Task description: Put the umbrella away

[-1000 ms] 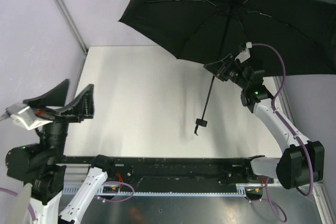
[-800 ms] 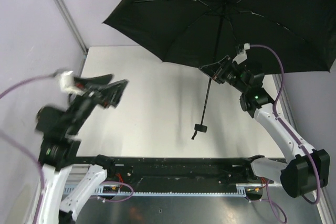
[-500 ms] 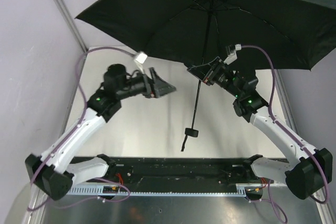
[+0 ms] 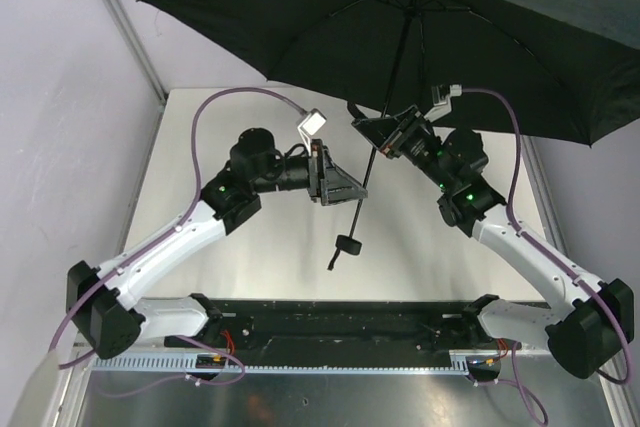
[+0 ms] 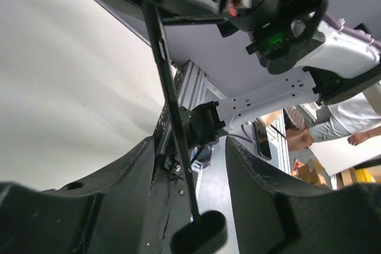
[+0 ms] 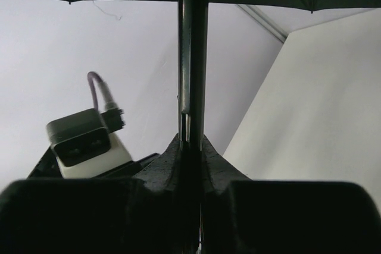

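The black umbrella (image 4: 400,27) is open and held up over the white table (image 4: 230,137). Its thin shaft (image 4: 372,162) slants down to the small black handle (image 4: 347,243), which hangs above the table. My right gripper (image 4: 378,140) is shut on the shaft; in the right wrist view the shaft (image 6: 193,57) rises from between the closed jaws. My left gripper (image 4: 352,190) is open, its jaws on either side of the lower shaft (image 5: 172,105) just above the handle (image 5: 198,235), not touching it.
Grey booth walls with metal corner posts (image 4: 120,22) stand at the back. The black rail (image 4: 330,317) carrying the arm bases runs along the near table edge. People and desks (image 5: 333,129) show beyond the rail in the left wrist view.
My left arm swung down from the near left and reached right to the umbrella's shaft, jaws open. The right arm shifted the open umbrella left and tilted it more upright.
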### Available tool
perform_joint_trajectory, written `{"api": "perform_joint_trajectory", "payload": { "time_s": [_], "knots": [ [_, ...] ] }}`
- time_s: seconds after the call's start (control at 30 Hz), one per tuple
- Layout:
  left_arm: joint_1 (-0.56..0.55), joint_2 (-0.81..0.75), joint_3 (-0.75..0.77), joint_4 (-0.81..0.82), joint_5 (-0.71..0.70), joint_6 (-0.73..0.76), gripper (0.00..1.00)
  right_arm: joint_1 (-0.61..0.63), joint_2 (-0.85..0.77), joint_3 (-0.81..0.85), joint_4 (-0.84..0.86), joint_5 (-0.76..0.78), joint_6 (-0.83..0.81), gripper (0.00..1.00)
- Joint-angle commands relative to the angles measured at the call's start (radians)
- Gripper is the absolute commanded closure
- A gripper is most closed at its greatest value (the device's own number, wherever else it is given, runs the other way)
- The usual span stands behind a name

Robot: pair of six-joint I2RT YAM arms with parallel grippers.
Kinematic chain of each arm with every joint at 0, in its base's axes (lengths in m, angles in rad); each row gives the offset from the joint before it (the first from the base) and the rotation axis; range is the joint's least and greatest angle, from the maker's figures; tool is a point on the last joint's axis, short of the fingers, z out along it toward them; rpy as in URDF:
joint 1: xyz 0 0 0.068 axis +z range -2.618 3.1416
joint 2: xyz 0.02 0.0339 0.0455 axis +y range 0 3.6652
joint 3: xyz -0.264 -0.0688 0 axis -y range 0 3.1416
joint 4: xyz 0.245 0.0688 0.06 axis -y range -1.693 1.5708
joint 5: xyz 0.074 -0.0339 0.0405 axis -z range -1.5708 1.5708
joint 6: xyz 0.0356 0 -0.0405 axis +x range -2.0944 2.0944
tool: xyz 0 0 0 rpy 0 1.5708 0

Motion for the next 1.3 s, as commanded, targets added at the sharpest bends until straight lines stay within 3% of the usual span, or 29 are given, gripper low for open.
{"api": "perform_joint_trajectory", "payload": {
  "time_s": [0.0,0.17,0.4,0.5,0.53,0.67,0.83,0.97,1.17,1.23,1.27],
  "knots": [
    [-0.012,0.059,0.001,0.057,0.085,0.031,0.44,0.066,-0.028,0.03,0.128,0.078,-0.047,1.0],
    [-0.015,0.045,-0.03,0.062,0.078,0.073,0.4,0.112,-0.015,0.029,0.147,0.107,-0.079,1.0],
    [-0.01,-0.024,-0.049,-0.028,-0.033,0.205,0.88,0.141,0.015,0.029,0.174,0.094,-0.13,1.0],
    [-0.01,-0.075,-0.061,-0.067,-0.123,0.256,0.98,0.144,0.016,0.03,0.132,0.125,-0.168,0.99],
    [-0.009,-0.089,-0.065,-0.078,-0.158,0.275,0.99,0.146,0.016,0.03,0.127,0.135,-0.178,0.95],
    [-0.009,-0.136,-0.067,-0.12,-0.281,0.331,1.0,0.15,0.013,0.03,0.133,0.191,-0.205,0.61],
    [-0.01,-0.157,-0.061,-0.149,-0.341,0.358,1.0,0.157,0.021,0.041,0.14,0.328,-0.208,0.4],
    [-0.009,-0.169,-0.059,-0.168,-0.384,0.375,1.0,0.183,0.081,0.087,0.162,0.391,-0.217,0.36],
    [-0.01,-0.176,-0.051,-0.203,-0.441,0.396,1.0,0.253,0.194,0.235,0.074,0.548,-0.312,0.37],
    [-0.009,-0.179,-0.048,-0.211,-0.453,0.402,1.0,0.268,0.227,0.277,0.045,0.596,-0.342,0.43],
    [-0.01,-0.181,-0.047,-0.213,-0.46,0.404,1.0,0.271,0.239,0.293,0.038,0.607,-0.351,0.53]
  ]
}}
